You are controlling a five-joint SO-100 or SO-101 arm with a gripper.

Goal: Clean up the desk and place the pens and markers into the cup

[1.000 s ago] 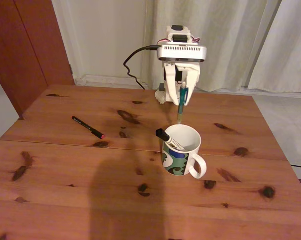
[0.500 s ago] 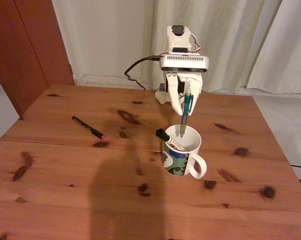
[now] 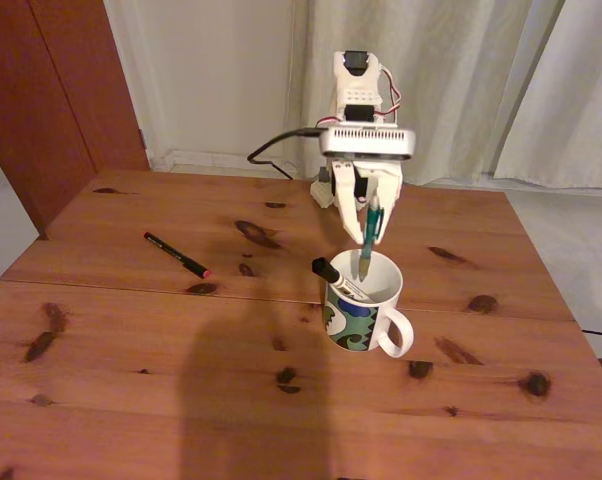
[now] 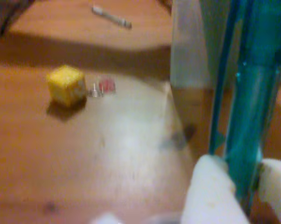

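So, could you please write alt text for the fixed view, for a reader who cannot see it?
A white robot arm's gripper holds a teal-green pen nearly upright, its tip at the mouth of a white patterned cup on a reddish wooden desk. A marker already leans inside the cup, and a black pen with a red tip lies on the desk to the left.

No legible text, brand, number or sign was found in either view. The white marker standing in the cup carried a dark printed label along its barrel, but in the fixed view the print was too small to read. The cup bore only a blue-and-green swirl pattern, with no lettering made out. In the wrist view the teal pen showed no readable marking, and the yellow cube on the desk was too blurred to tell.
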